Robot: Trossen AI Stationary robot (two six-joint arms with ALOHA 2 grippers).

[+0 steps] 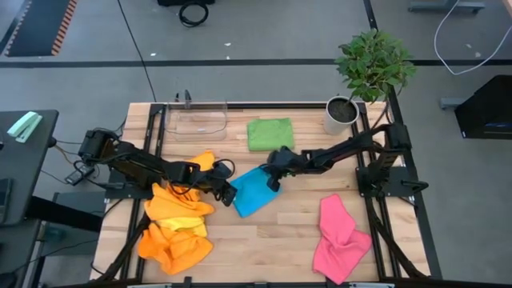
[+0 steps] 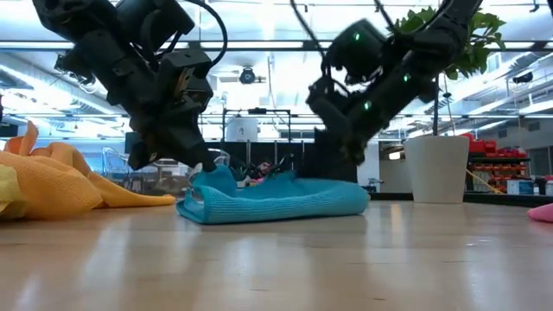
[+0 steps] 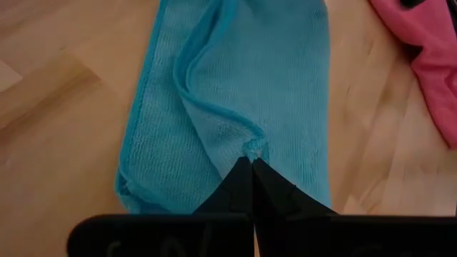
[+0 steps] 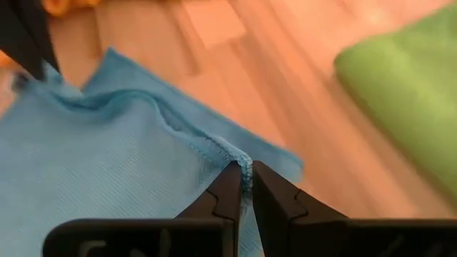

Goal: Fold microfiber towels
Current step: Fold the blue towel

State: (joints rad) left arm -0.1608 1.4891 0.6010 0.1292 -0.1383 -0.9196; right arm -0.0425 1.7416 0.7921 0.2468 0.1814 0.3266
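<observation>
Left gripper (image 3: 251, 163) pinched shut on a corner of the blue towel (image 1: 254, 190); right gripper (image 4: 243, 173) clamped on its hemmed edge at the far side. I see the blue towel mid-table, partly folded, its upper edge held up off the table. Orange and yellow towels (image 1: 174, 224) are heaped at its 8 o'clock, green towel (image 1: 270, 134) folded at 12, pink towel (image 1: 339, 238) crumpled at 4. Tray (image 1: 200, 120) at 11, plant pot (image 1: 342, 114) at 1.

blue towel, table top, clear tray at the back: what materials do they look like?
Blue towel: soft knit microfiber, matte, fine ribbed weave with stitched hem. Table top: light wood planks, smooth, visible grain and seams. Clear tray: probably transparent plastic, glossy see-through walls.
</observation>
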